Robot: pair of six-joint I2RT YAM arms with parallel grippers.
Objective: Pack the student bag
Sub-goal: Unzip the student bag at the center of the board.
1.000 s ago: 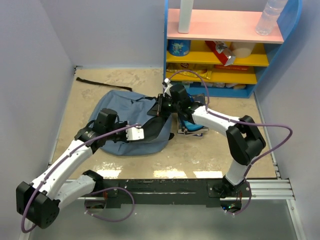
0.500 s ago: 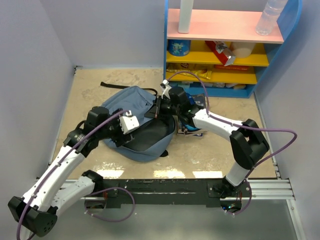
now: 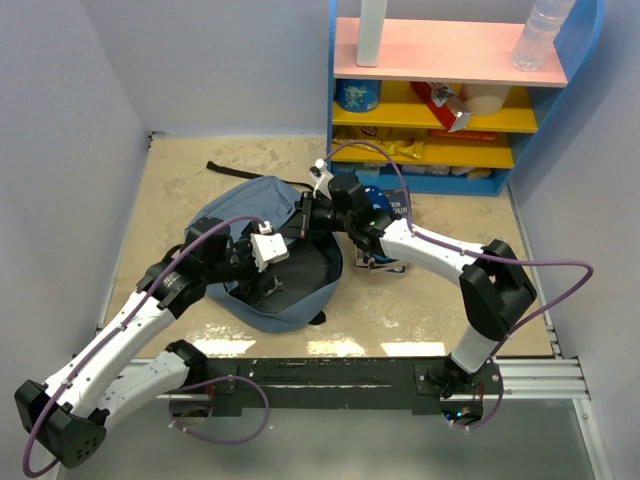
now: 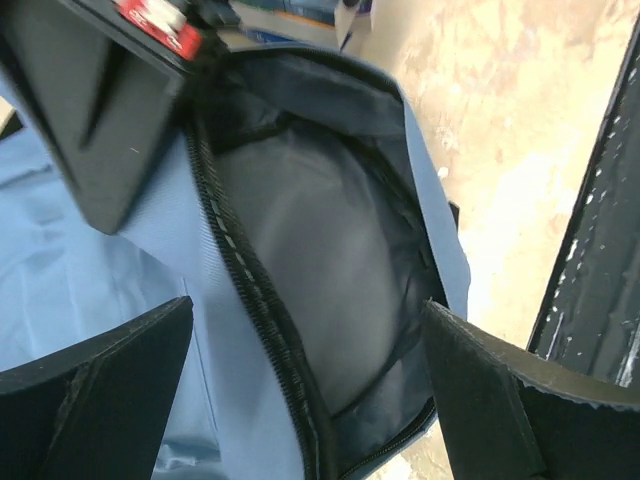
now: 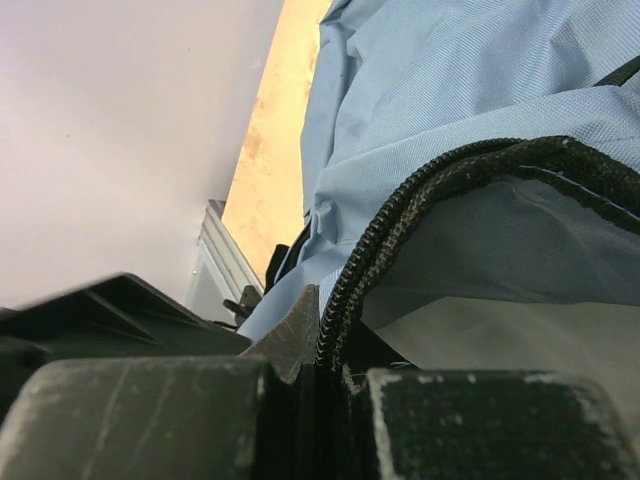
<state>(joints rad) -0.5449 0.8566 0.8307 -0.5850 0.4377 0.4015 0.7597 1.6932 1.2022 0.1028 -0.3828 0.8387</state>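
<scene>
The student bag [image 3: 245, 210] lies slumped on the sandy table [image 3: 180, 170], a little left of the middle, its mouth gaping toward the near edge and showing dark lining [image 4: 330, 280]. A black strap [image 3: 235, 170] trails out behind it, partly tucked under the fabric.

The right gripper [image 3: 303, 222] is pinched tight on the far rim of the opening. From its own wrist the fingers [image 5: 440, 420] meet on the black zipper [image 5: 430, 185], and what sits deeper between them is lost in shadow. The right arm stretches across a couple of flat things [image 3: 398, 205] lying beside the bag; they are mostly covered and I cannot make out what they are.

The left gripper [image 3: 272, 288] hangs over the open mouth with its jaws spread wide and nothing between them. In its wrist view the two fingers [image 4: 100, 390] are cut off by the bottom edge, but their tips are in sight. Whether they touch the bag I cannot tell. The bottom of the bag's cavity shows grey lining.

A blue shelf unit [image 3: 333, 110] stands at the far right, and a clear bottle [image 3: 540, 35] on top runs out of frame
</scene>
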